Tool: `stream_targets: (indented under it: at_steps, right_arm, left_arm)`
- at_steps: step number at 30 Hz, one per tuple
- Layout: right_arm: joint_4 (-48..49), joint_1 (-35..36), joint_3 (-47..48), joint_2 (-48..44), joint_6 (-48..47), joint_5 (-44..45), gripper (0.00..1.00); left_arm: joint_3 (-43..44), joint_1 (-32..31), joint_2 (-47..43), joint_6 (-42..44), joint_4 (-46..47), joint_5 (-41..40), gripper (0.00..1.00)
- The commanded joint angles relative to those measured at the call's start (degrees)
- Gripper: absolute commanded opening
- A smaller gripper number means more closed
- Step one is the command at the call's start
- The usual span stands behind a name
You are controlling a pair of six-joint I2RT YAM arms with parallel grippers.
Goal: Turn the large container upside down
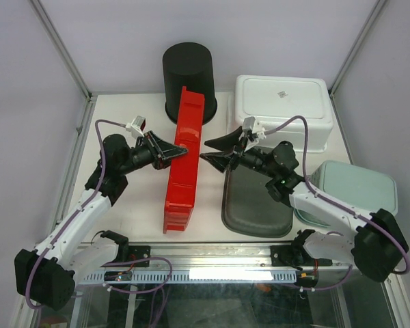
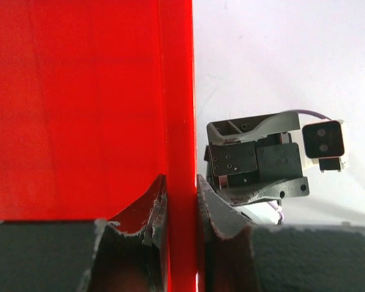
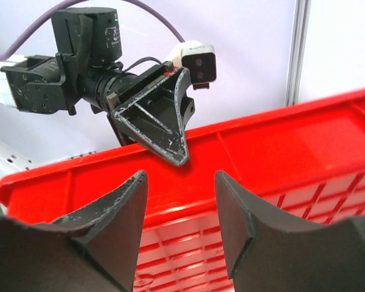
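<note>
The large red container (image 1: 184, 164) stands tipped on its long side in the middle of the table. My left gripper (image 1: 180, 152) is shut on its upper rim from the left; in the left wrist view the two fingers pinch the red rim (image 2: 181, 207), with the red wall (image 2: 79, 103) filling the left. My right gripper (image 1: 206, 150) is open and empty, just right of the container at its upper edge. In the right wrist view its fingers (image 3: 179, 194) frame the red rim (image 3: 292, 146), apart from it, with the left gripper (image 3: 164, 131) clamped on the far side.
An upside-down black bucket (image 1: 189, 72) stands behind the red container. An upside-down white tub (image 1: 281, 109) is at the back right. A dark grey tray (image 1: 256, 198) lies under the right arm. A pale green bin (image 1: 359, 191) sits at the right edge.
</note>
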Motion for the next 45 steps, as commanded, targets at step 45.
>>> stream_targets:
  at_steps: [45]
  right_arm:
    - [24.67, -2.47, 5.40, 20.23, -10.77, -7.72, 0.56]
  left_arm:
    - [-0.14, 2.44, 1.68, 2.80, 5.85, 8.68, 0.00]
